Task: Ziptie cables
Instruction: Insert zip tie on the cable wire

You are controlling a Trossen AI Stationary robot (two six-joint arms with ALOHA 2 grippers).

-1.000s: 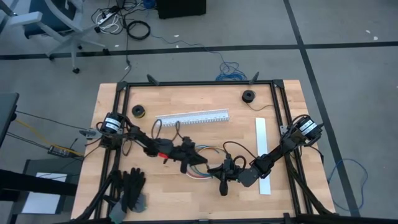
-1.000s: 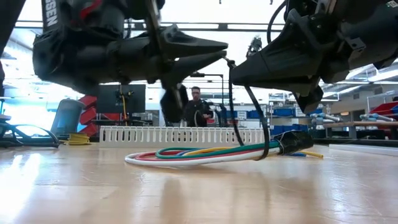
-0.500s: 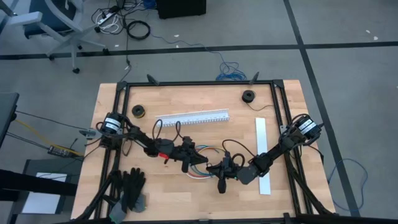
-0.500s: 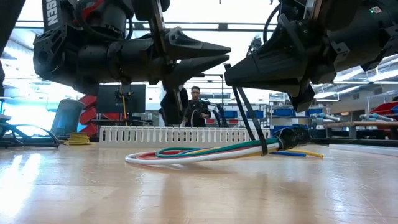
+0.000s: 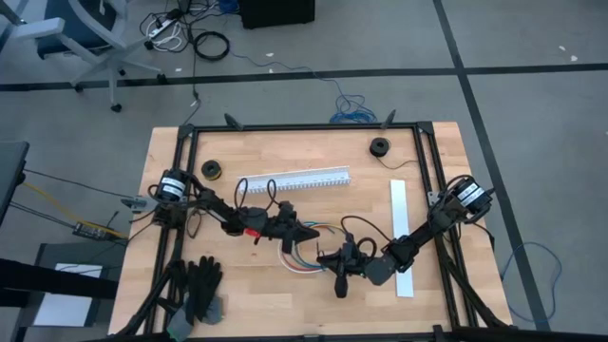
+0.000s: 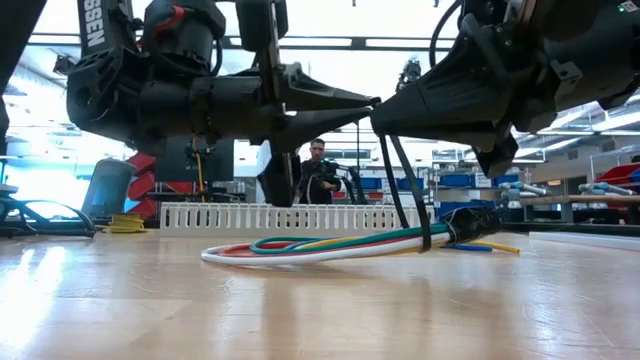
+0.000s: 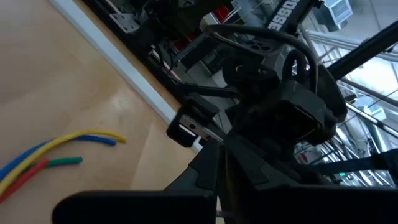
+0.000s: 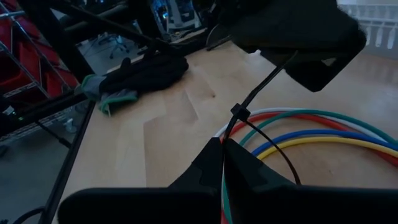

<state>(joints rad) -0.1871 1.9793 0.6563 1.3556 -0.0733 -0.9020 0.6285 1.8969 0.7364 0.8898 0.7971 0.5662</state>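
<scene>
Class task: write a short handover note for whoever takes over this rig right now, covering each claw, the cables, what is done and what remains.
Left claw: shut, raised above the cables, tip to tip with the right claw.
Right claw: shut on the black zip tie.
Cables: coloured loop flat on the table, mid-table.
Done: zip tie looped around the bundle, tail through its head.
Left: pull it tight; it looks slack.

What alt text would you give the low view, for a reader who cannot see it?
Two dark grippers hang just above a wooden table, tips nearly meeting: the left gripper, shut, and the right gripper, shut on a black zip tie looped round the cables lying on the table. Behind stand a white slotted channel and a person.
</scene>
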